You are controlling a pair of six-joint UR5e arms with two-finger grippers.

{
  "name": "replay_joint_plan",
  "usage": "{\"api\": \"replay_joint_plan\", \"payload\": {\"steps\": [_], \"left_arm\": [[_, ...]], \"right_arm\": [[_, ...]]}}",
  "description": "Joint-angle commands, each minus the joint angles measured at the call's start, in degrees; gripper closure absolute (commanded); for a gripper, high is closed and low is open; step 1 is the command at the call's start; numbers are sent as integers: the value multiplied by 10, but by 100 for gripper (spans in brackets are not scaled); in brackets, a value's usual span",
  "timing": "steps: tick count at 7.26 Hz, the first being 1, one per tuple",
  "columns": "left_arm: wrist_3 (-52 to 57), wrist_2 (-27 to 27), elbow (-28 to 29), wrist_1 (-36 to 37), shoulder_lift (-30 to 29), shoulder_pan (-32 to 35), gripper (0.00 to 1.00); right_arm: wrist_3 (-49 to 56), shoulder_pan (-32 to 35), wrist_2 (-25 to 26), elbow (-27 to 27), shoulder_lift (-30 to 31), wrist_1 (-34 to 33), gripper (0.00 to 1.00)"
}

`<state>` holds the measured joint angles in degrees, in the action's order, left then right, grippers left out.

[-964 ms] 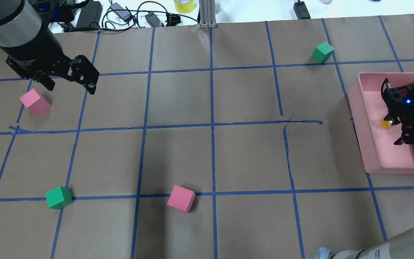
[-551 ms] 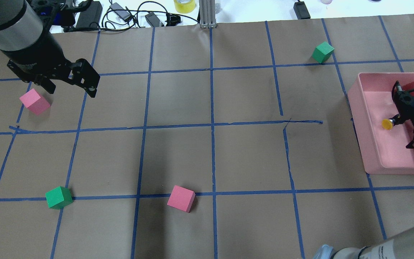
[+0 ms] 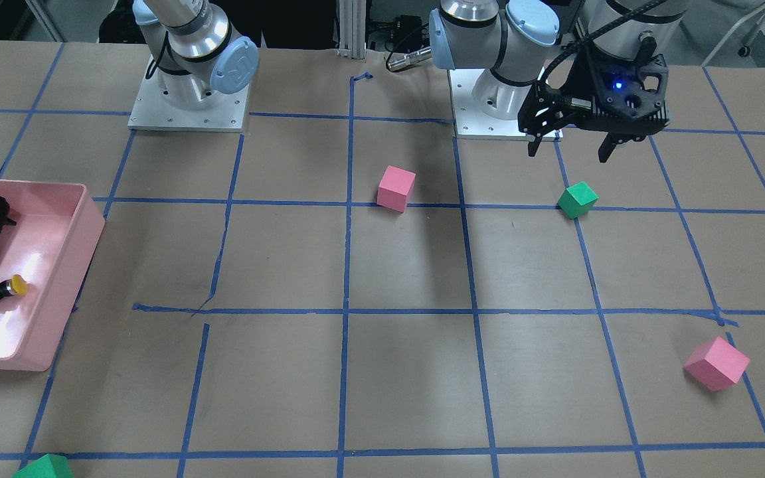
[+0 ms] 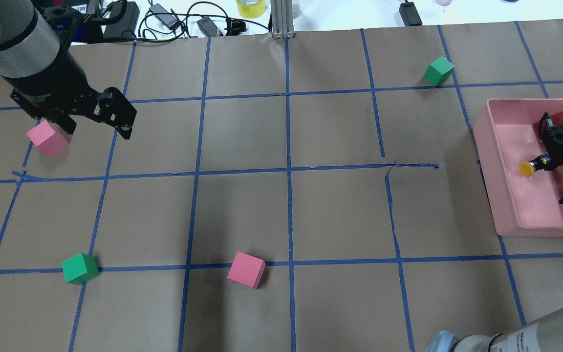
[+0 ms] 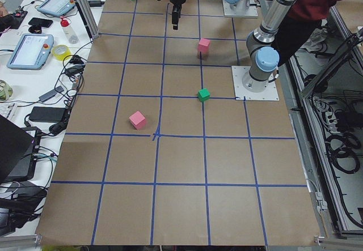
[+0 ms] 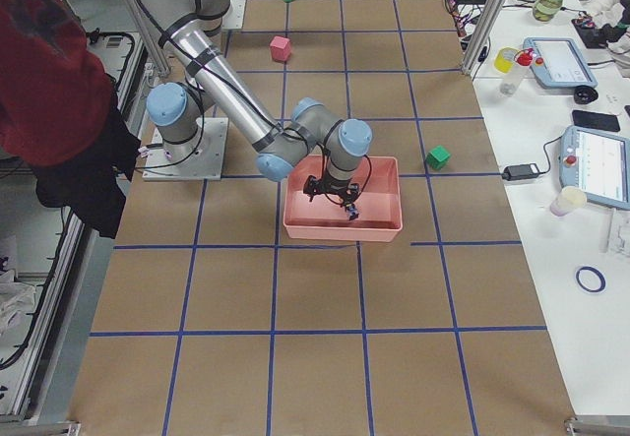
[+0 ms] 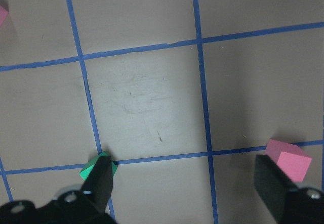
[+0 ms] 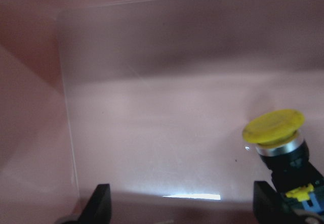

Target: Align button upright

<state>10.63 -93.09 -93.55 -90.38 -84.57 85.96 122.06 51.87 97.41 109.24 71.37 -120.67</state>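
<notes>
The button [image 4: 526,168] has a round yellow cap, a black collar and a grey-blue base. It lies tilted on the floor of the pink tray [image 4: 487,171], cap pointing away from my right gripper [image 4: 555,181]. The front view shows the button [image 3: 16,285] in the same tray [image 3: 84,226]. In the right wrist view the button [image 8: 277,133] sits just beside the right fingertip, not between the jaws. My right gripper [image 8: 182,204] is open and empty. My left gripper [image 4: 96,128] is open and empty, above the table's far left by a pink cube [image 4: 47,138].
A green cube [image 4: 439,71] lies at the far right near the tray. Another green cube [image 4: 80,268] and a pink cube [image 4: 246,270] lie near the front. Cables and chargers [image 4: 164,19] line the far edge.
My right gripper has moved right, off the button, which stays where it was and now shows fully. My left gripper has shifted slightly toward the pink cube.
</notes>
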Motion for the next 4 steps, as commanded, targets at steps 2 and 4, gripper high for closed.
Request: {"api": "replay_joint_plan", "payload": {"steps": [2,4], "left_arm": [[0,-1,-1,-3,3,-1,0],[0,-1,-1,-3,3,0,0]], "right_arm": [[3,0,-1,0,0,0,0],[3,0,-7,0,5,8,0]]}}
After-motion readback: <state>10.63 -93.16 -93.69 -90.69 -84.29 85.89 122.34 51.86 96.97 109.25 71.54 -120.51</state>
